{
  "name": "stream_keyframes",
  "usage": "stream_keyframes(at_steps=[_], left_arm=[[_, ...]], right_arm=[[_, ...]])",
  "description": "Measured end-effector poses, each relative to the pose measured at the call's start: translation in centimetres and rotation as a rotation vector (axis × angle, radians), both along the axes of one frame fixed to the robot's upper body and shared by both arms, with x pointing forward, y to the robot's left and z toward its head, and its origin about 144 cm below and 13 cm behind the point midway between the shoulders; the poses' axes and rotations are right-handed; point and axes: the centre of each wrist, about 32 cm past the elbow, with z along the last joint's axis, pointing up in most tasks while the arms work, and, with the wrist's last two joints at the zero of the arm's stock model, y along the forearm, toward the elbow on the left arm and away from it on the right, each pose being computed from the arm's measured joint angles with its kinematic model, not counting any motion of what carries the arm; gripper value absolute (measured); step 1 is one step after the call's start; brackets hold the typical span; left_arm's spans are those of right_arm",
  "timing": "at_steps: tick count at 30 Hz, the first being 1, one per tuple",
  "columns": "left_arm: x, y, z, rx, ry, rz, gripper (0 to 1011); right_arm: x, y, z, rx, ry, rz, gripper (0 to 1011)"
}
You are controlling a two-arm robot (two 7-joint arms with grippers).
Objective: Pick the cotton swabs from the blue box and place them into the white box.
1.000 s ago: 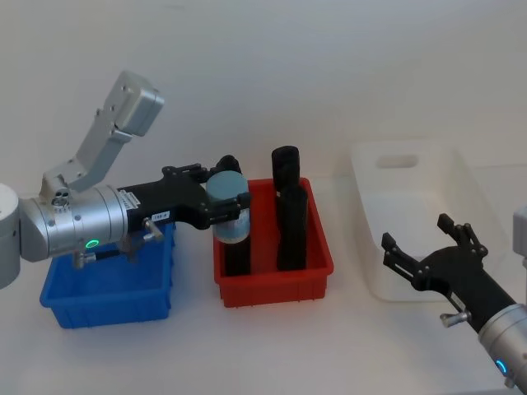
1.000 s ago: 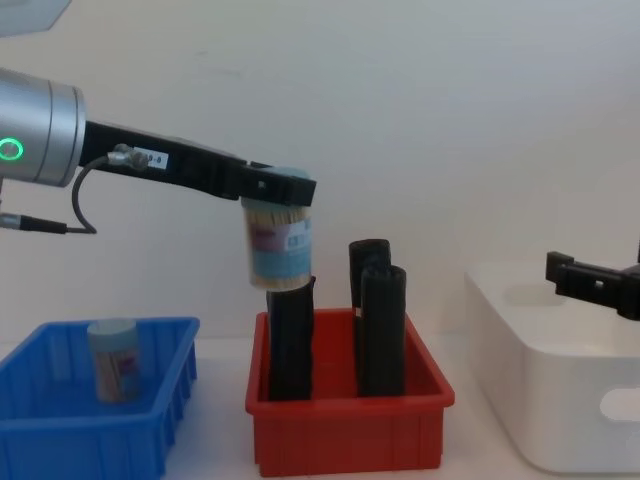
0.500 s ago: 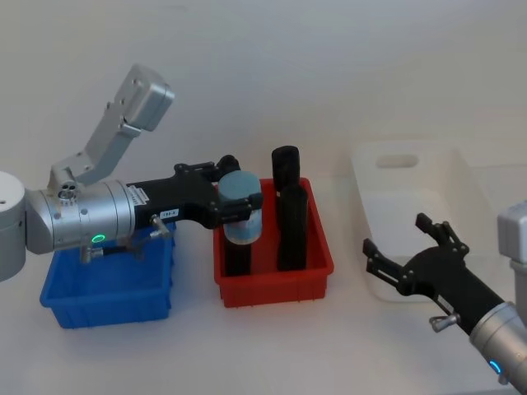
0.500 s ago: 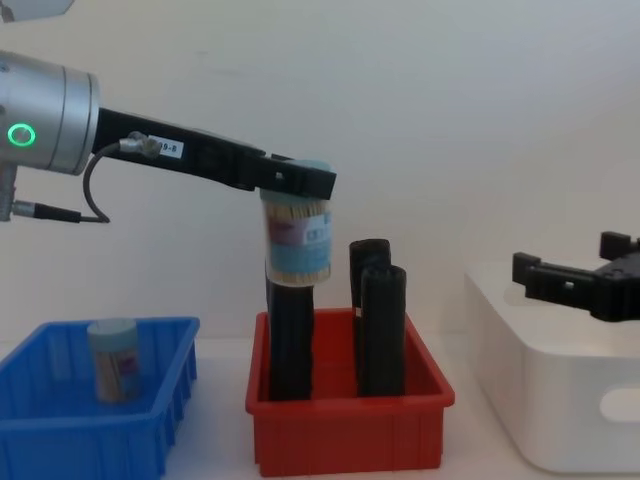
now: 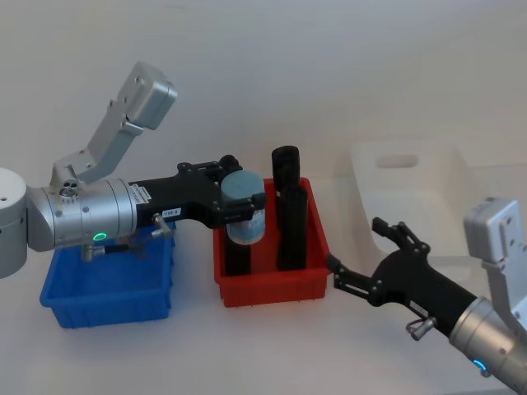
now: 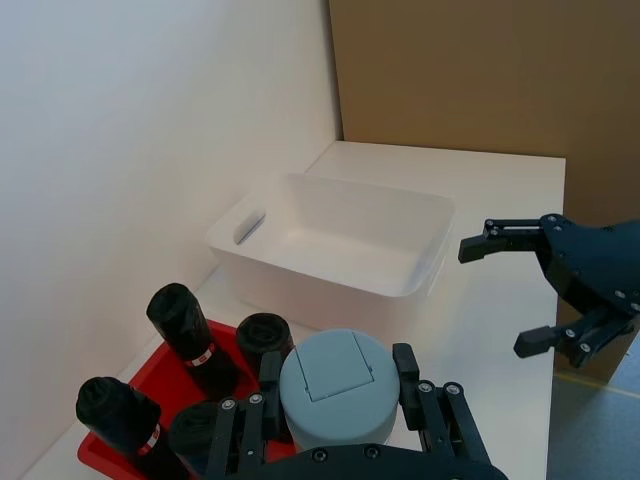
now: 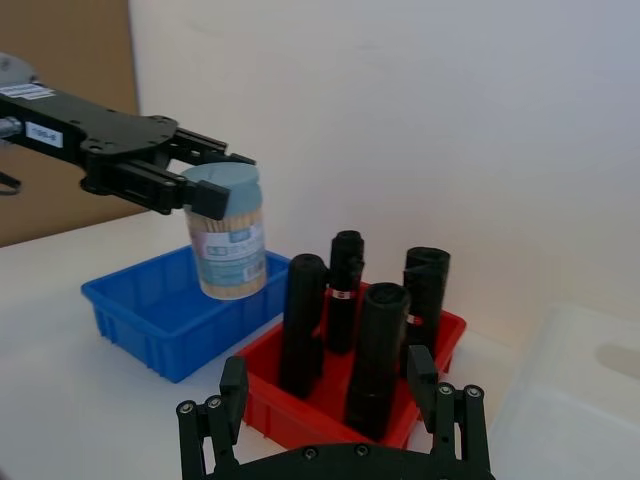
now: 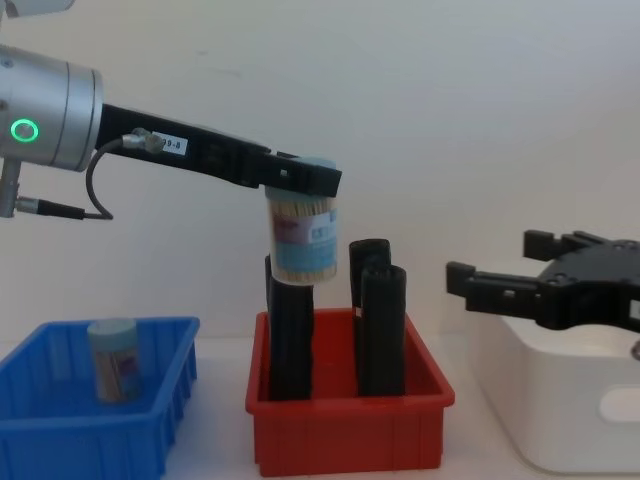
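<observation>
My left gripper (image 5: 244,200) is shut on a jar of cotton swabs (image 5: 245,220) and holds it upright in the air above the red bin, as the chest view also shows for the jar (image 8: 305,238). A second jar (image 8: 113,360) stands in the blue box (image 5: 107,303) at the left. The white box (image 5: 412,177) sits at the right. My right gripper (image 5: 356,244) is open with nothing in it, between the red bin's right side and the white box's near left corner. In the left wrist view the grey-blue lid (image 6: 333,388) sits between the fingers.
A red bin (image 5: 272,290) in the middle holds several tall black objects (image 5: 290,222) that reach up close to the held jar's base. A white wall runs behind the table. Bare table lies in front of the bins.
The left gripper has carried the jar a little to the right over the red bin. The right gripper has swung left from over the white box toward the red bin.
</observation>
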Motion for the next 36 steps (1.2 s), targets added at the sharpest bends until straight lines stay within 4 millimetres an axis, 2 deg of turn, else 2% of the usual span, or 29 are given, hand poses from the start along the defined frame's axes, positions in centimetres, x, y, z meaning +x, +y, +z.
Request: stream_keyframes(at_steps=[9,17,36], left_arm=[[0.0,0.0,0.0,0.000,0.001,-0.004,670],[0.0,-0.1,0.1,0.000,0.001,-0.006,671],[0.0,-0.1,0.1,0.000,0.000,-0.008,671]], right_arm=[[1.6,0.8,0.6,-0.035,-0.006,0.129,1002],[3.9,2.0,1.1,-0.065,-0.016,0.212,1002],[7.2,4.8,1.2,-0.077,-0.038,0.254,1002]])
